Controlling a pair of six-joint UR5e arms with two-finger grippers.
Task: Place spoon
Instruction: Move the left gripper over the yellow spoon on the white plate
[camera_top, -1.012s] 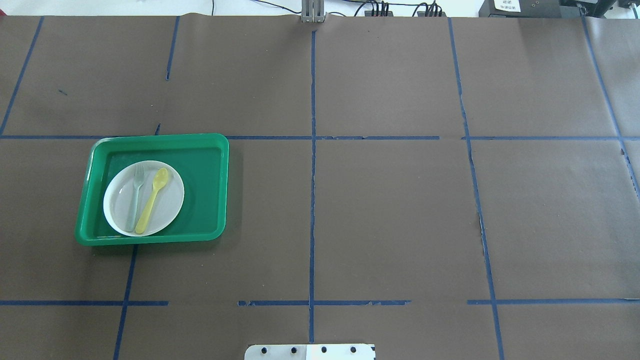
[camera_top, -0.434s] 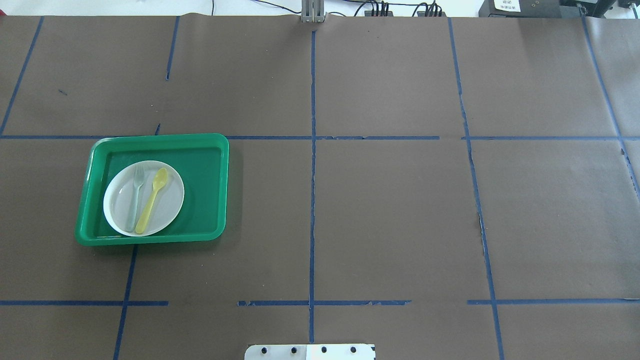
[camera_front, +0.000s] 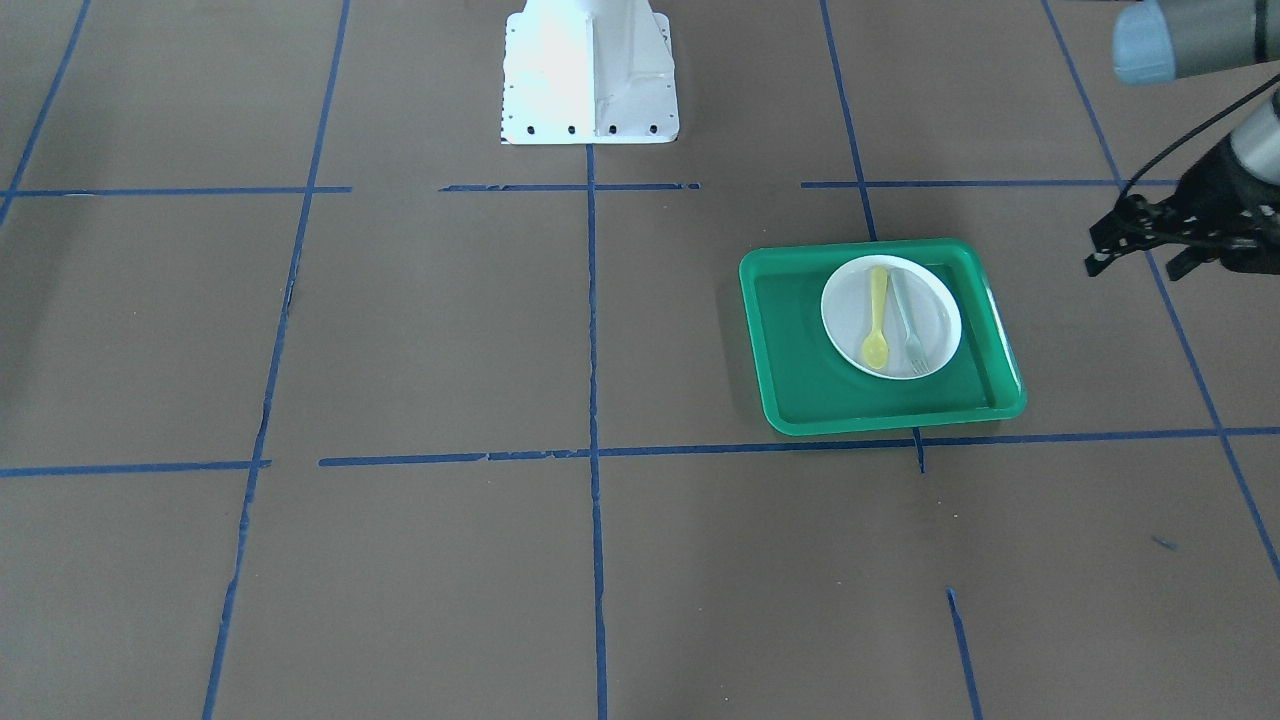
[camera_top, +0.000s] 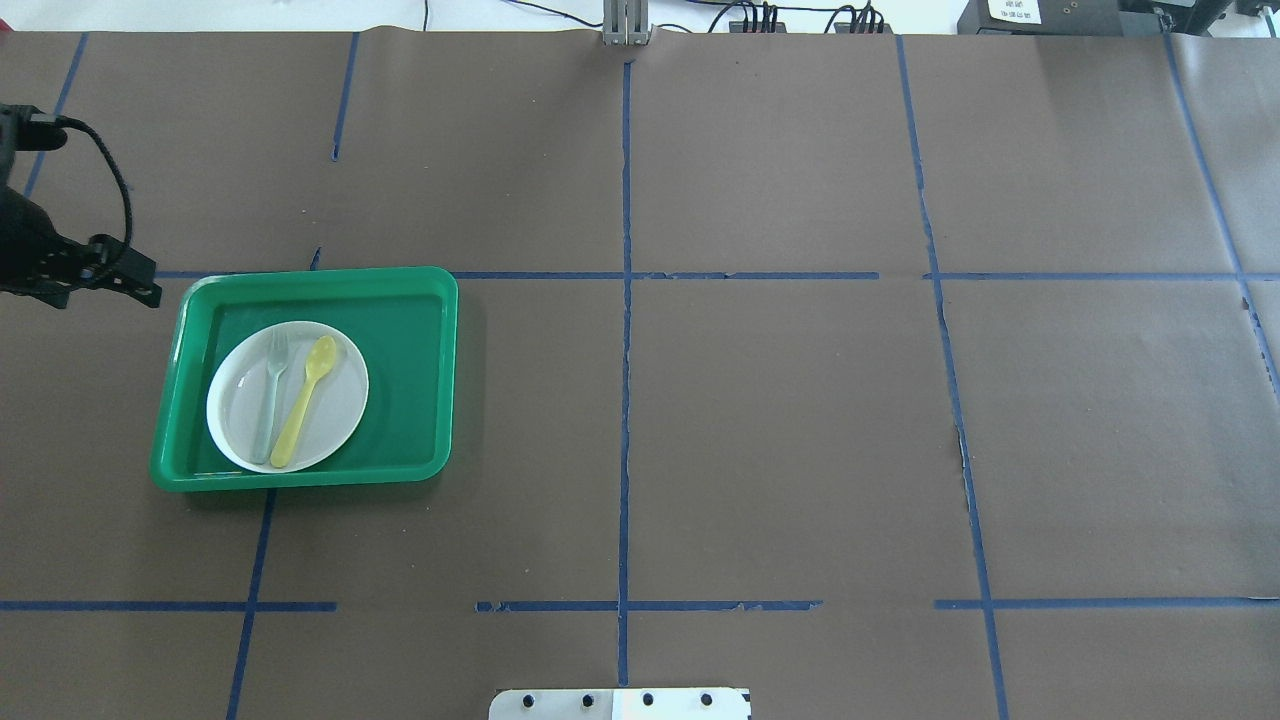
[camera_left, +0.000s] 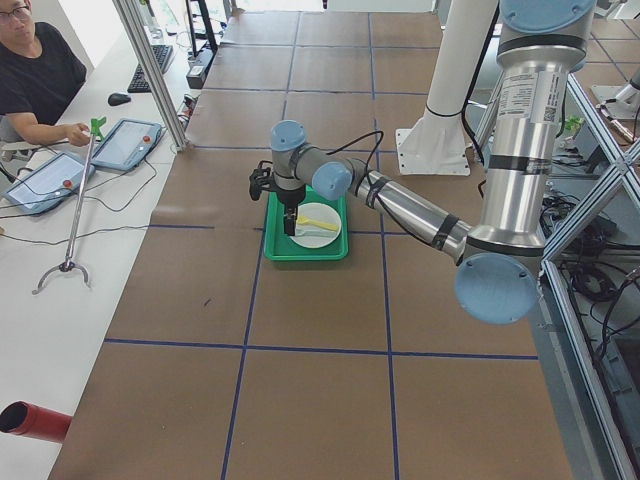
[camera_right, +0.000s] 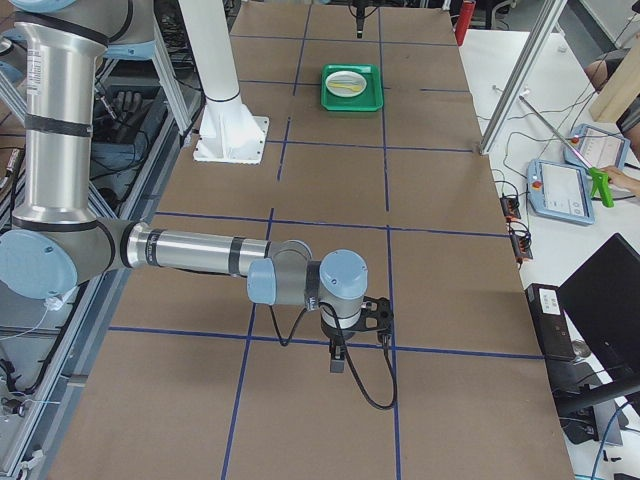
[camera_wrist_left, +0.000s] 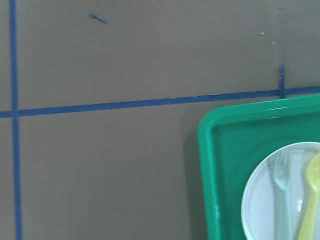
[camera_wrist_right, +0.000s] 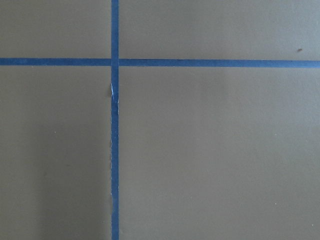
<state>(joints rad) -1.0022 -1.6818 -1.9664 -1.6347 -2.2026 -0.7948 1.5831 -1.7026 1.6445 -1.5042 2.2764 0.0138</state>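
The yellow spoon (camera_top: 303, 400) lies on a white plate (camera_top: 343, 395) next to a pale fork (camera_top: 270, 395), inside a green tray (camera_top: 415, 380). It also shows in the front view (camera_front: 877, 315) and at the left wrist view's right edge (camera_wrist_left: 312, 200). My left gripper (camera_top: 100, 298) hovers just outside the tray's far left corner. It is open and empty, as the front view (camera_front: 1135, 268) also shows. My right gripper (camera_right: 340, 355) shows only in the exterior right view, far from the tray over bare table, and I cannot tell whether it is open or shut.
Brown paper with blue tape lines (camera_top: 625, 400) covers the table. The robot's white base plate (camera_front: 590, 90) stands at the near middle edge. An operator (camera_left: 35, 75) sits beyond the far edge with tablets (camera_left: 125, 145).
My left gripper has come into the overhead view at the left edge, beside the tray's far corner. The spoon, fork, plate and tray have not moved.
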